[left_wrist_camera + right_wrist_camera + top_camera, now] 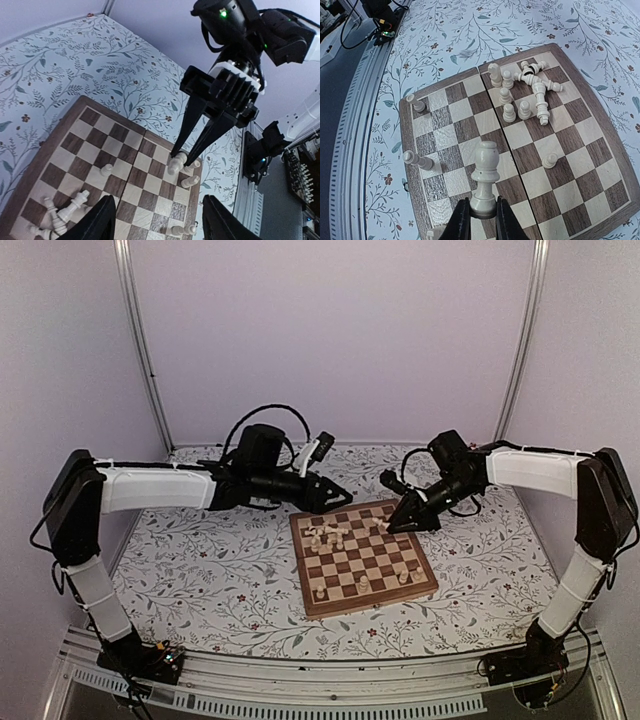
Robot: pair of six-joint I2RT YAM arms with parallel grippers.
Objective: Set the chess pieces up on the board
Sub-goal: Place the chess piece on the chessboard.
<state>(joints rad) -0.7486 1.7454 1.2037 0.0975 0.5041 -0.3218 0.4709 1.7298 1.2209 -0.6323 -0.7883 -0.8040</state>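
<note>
The board (372, 604) lies at the table's middle right. My right gripper (482, 217) is shut on the base of a pale bishop-like chess piece (485, 175), holding it well above squares near the board's edge. From the left wrist view that piece (176, 163) sits between the right gripper's (182, 152) tips. Several chess pieces lie in a heap (535, 85) at the far corner, with standing pawns (509, 112) beside it and a lone pawn (549, 160). My left gripper (160, 220) hovers open over the board, holding nothing.
More pieces stand along the board's border row (417, 160) (415, 102). The floral tabletop (210, 570) surrounds the board. The metal rail (330, 680) with the arm bases runs along the near edge. Both arms reach in over the board's far side.
</note>
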